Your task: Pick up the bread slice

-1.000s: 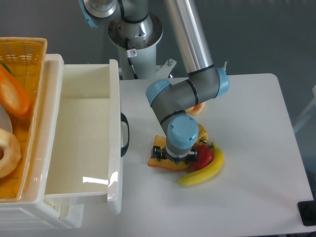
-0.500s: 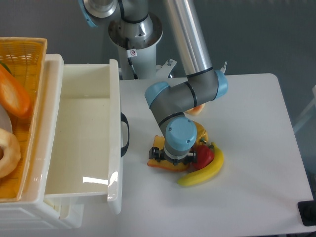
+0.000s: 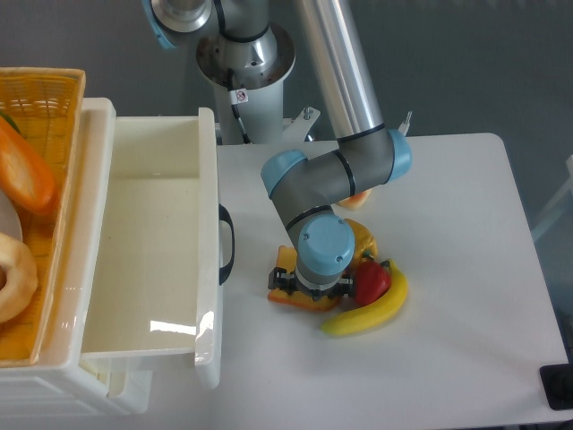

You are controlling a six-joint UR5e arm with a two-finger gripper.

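- Spanning most of the frame, the white table point(image 3: 466, 269) is seen with a white bin point(image 3: 152, 260) at its left edge and a woven basket point(image 3: 40, 107) beyond the bin.
- The arm point(image 3: 331, 175) is bent down over a cluster of toy food right of the bin's handle.
- The banana point(image 3: 372, 312) lies at the cluster's lower right, touching a red pepper point(image 3: 371, 282); a yellow pepper point(image 3: 363, 240) sits just behind that.
- The bread slice point(image 3: 285, 279) lies flat on the table at the cluster's left, between the bin handle and the red pepper, mostly covered by the wrist; only its left and lower crust edges are seen.
- The gripper point(image 3: 316, 288) is directly above the slice, pointing straight down, so the slice lies below and slightly toward the bin.
- Its long axis cannot be judged; too much is hidden.
- Claw state cannot be told: the fingertips are blocked by the wrist housing, and contact with the slice is not visible.
- Judgement: crowding by the red pepper on the far side from the bin is the main risk for the grasp.
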